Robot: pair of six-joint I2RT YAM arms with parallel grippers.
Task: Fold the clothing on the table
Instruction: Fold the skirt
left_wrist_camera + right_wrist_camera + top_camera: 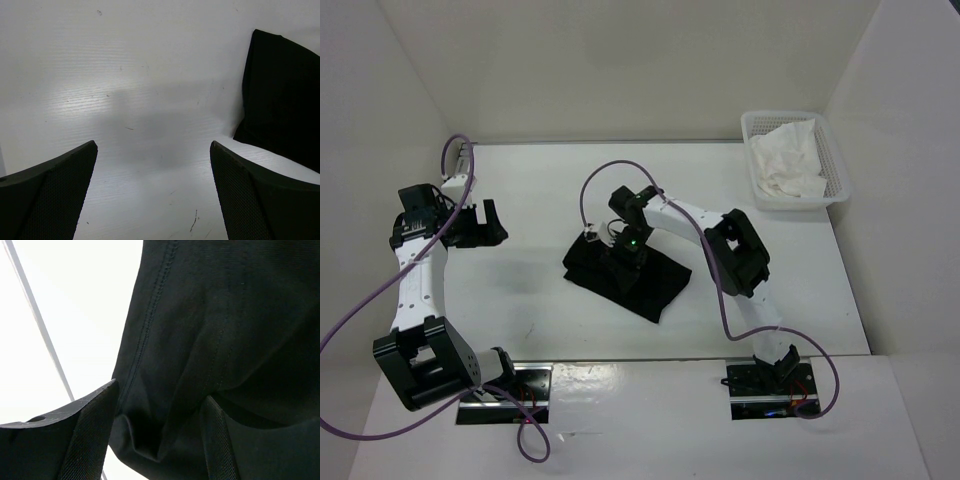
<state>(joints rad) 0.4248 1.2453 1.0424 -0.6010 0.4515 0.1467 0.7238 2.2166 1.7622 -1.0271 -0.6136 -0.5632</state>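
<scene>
Right claw (157,437) part open on the plain black soft fabric garment (660,285) — left claw (152,192) idle

The garment lies in a rough rectangle near the middle of the large flat white counter (520,190). The right claw is down on it, its fingers still apart around a bunched ridge of cloth beside a stitched seam. The left claw hangs spread wide over bare counter to the garment's left, apart from it and holding nothing. To fold well, I judge the right claw should lift only enough to clear the layer beneath, then carry the edge straight across — the left could pin a corner so the piece does not drag.
</scene>
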